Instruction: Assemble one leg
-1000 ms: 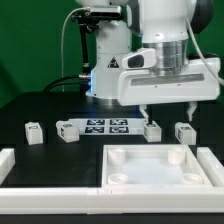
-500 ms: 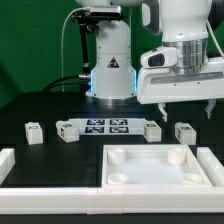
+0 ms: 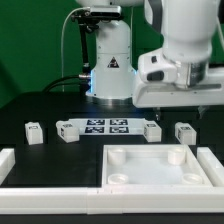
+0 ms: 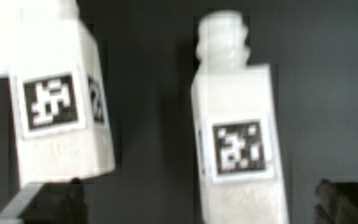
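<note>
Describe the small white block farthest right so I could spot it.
Find the large white square plate at the front. Behind its far corner on the exterior view's right stands the leg, a small white block with a black-and-white tag. It is the last in the row, apart from the marker board, unlike its neighbour.

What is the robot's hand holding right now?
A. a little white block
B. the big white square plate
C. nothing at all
C. In the wrist view the hand has its fingers spread wide with nothing gripped between them, while the left leg and the right leg lie loose on the table below it.
</note>
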